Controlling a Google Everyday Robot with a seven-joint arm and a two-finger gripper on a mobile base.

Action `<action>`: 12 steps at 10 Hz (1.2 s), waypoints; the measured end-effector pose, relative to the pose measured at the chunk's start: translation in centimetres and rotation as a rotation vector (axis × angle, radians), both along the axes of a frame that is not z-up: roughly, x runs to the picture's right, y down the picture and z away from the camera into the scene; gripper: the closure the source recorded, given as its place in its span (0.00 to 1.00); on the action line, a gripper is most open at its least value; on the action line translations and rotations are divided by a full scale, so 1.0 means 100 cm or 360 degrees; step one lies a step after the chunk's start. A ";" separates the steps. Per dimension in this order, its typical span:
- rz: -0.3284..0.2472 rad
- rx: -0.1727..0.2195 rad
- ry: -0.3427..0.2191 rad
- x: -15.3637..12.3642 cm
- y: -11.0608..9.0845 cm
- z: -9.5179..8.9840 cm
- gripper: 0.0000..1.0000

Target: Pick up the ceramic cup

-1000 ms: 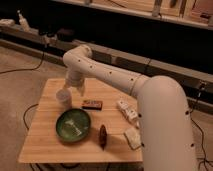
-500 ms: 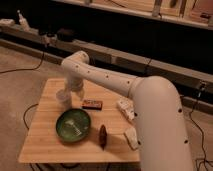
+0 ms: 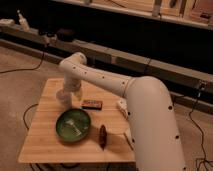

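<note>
The small white ceramic cup (image 3: 63, 97) stands on the wooden table (image 3: 45, 137), left of centre, just behind the wide green bowl (image 3: 73, 124). My white arm reaches from the lower right across the table. The gripper (image 3: 70, 92) hangs down from the wrist right at the cup's right side, over or against it. The arm's end hides part of the cup.
A small dark flat box (image 3: 92, 104) lies right of the cup. A brown elongated object (image 3: 102, 136) lies right of the bowl. White items (image 3: 122, 107) sit near the table's right edge, partly behind my arm. A dark ledge with cables runs behind the table.
The arm's elbow and wrist have shifted slightly left and lower toward the cup. The cup, bowl and other objects have not moved.
</note>
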State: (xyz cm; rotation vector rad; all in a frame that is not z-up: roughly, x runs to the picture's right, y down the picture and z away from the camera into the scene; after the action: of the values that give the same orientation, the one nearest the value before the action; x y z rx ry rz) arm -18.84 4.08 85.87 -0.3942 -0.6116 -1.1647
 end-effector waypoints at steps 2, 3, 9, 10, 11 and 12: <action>-0.0003 -0.0008 0.0012 -0.002 0.003 0.011 0.61; -0.0012 -0.0014 0.0013 -0.005 0.006 0.017 0.73; 0.0030 0.0110 -0.0081 -0.019 -0.013 0.008 0.87; 0.0052 0.0156 -0.0104 -0.013 -0.025 -0.004 0.87; 0.0065 0.0189 -0.0117 -0.006 -0.033 -0.013 0.87; 0.0067 0.0225 -0.0127 0.003 -0.041 -0.024 0.87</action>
State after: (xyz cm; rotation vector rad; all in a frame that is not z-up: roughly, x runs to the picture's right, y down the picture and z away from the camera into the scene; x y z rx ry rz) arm -18.59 0.02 83.47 -0.2141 -0.6000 -1.1800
